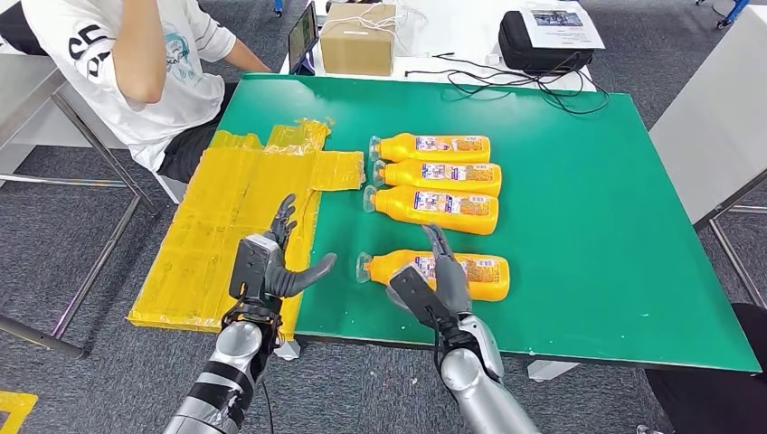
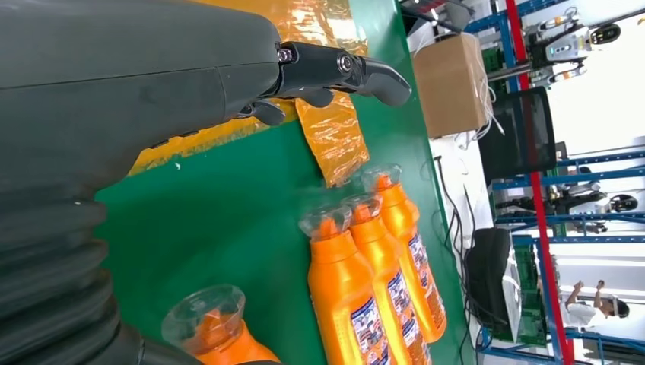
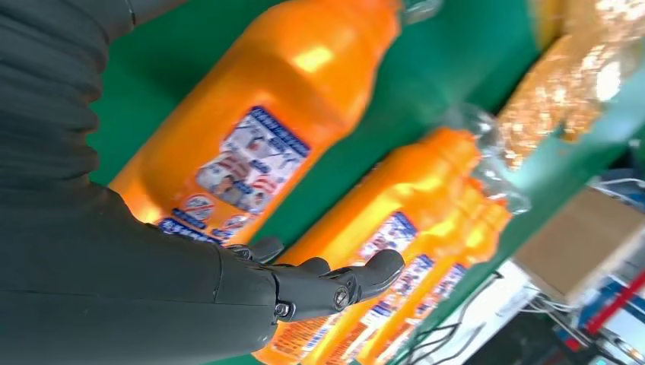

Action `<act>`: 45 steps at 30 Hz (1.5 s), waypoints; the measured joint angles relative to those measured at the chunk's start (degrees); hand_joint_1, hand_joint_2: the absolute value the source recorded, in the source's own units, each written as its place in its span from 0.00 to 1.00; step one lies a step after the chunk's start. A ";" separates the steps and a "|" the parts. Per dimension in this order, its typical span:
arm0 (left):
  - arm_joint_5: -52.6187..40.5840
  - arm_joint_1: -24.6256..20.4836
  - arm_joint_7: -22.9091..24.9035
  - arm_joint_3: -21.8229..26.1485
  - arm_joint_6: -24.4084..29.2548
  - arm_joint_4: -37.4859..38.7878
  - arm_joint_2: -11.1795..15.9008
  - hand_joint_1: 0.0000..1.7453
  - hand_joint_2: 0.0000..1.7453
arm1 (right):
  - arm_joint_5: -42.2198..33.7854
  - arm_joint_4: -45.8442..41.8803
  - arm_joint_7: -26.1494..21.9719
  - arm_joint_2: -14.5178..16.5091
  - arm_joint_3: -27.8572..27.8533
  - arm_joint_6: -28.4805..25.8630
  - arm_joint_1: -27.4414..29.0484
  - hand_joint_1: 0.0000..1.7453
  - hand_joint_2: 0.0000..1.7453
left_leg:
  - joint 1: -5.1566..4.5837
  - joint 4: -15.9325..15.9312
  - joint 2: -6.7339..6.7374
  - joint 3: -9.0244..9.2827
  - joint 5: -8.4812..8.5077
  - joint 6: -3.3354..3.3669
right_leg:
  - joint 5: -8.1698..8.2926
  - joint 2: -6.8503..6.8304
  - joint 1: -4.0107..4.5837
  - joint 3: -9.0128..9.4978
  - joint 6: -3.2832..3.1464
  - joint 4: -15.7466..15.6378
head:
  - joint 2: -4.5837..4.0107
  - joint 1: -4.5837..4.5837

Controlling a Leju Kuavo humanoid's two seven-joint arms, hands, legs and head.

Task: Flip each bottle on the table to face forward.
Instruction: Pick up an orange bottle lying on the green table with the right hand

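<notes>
Several orange bottles with clear caps lie on their sides on the green table (image 1: 588, 208), caps to the left, labels up. Three form a row (image 1: 434, 176) at mid-table; the row (image 2: 380, 266) also shows in the left wrist view. A fourth bottle (image 1: 479, 276) lies alone nearer the front edge. My right hand (image 1: 434, 285) hovers over this bottle's middle with fingers spread, holding nothing; the label (image 3: 247, 163) shows just beyond its fingers (image 3: 335, 281). My left hand (image 1: 271, 262) is open at the table's front left, thumb pointing toward the near bottle's cap (image 2: 205, 315).
Crinkled yellow plastic sheeting (image 1: 235, 217) covers the table's left part. A person in a white shirt (image 1: 136, 63) sits at the far left corner. A cardboard box (image 1: 357, 36), a black case (image 1: 543, 41) and cables (image 1: 506, 81) lie behind the table.
</notes>
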 joint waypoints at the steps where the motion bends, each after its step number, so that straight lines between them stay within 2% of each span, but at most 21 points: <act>1: 0.02 0.00 0.06 0.01 -0.02 0.00 0.00 0.00 1.00 | 0.22 0.31 0.21 -0.19 0.00 -0.01 -0.06 0.00 1.00 | 0.00 0.00 -0.01 0.00 0.00 0.00 | 0.00 0.00 0.00 0.00 0.00 0.00 | 0.00 -0.01; 10: 1.39 0.07 0.56 0.11 -0.72 0.00 0.00 0.00 1.00 | 6.37 1.95 4.46 -1.54 0.05 -1.52 -0.28 0.00 1.00 | 0.00 0.00 -0.06 0.00 0.00 0.00 | 0.00 0.00 0.00 0.00 0.00 0.00 | 0.00 -0.01; 15: 3.34 0.73 1.32 0.81 -1.94 -0.02 0.05 0.00 1.00 | 17.92 2.31 11.73 -2.22 0.29 -7.01 -0.19 0.00 1.00 | 0.00 0.00 -0.06 0.00 0.00 0.00 | 0.00 0.00 0.00 0.01 0.00 0.00 | 0.00 -0.01; 18: 4.05 1.29 1.57 1.42 -2.83 -0.03 0.07 0.00 1.00 | 23.78 2.31 14.60 -2.61 0.31 -8.12 0.12 0.00 1.00 | -0.01 0.00 -0.06 0.00 0.00 0.00 | 0.00 -0.01 0.00 0.01 0.00 0.00 | 0.00 -0.01; 22: 4.21 1.89 1.63 1.83 -3.44 -0.32 0.09 0.00 1.00 | 26.92 2.31 16.58 -3.06 0.29 -7.27 0.50 0.00 1.00 | 0.00 0.00 -0.06 0.00 0.00 0.00 | 0.00 -0.01 0.00 0.00 0.00 0.00 | 0.00 -0.01; 30: 4.77 2.03 2.16 2.37 -4.25 -0.55 0.09 0.00 1.00 | 27.59 2.51 17.20 -3.54 0.28 -5.01 0.29 0.00 1.00 | 0.00 0.00 -0.07 0.00 0.00 0.00 | 0.00 -0.01 0.00 0.01 0.00 0.00 | 0.00 -0.01; 35: 6.77 2.04 2.03 2.76 -7.00 -0.62 0.09 0.00 1.00 | 28.71 6.46 18.41 -3.81 0.50 0.72 -3.14 0.00 1.00 | -0.01 0.00 -0.05 0.02 0.01 0.01 | 0.01 0.00 0.00 0.02 0.01 0.00 | 0.00 -0.01; 45: 8.62 2.14 2.54 4.01 -9.45 -1.77 0.09 0.00 1.00 | 30.44 13.43 21.58 -4.20 1.41 4.97 -9.06 0.00 1.00 | 0.00 0.01 -0.06 0.06 0.02 0.01 | 0.01 -0.04 0.00 0.06 0.01 -0.01 | 0.00 0.00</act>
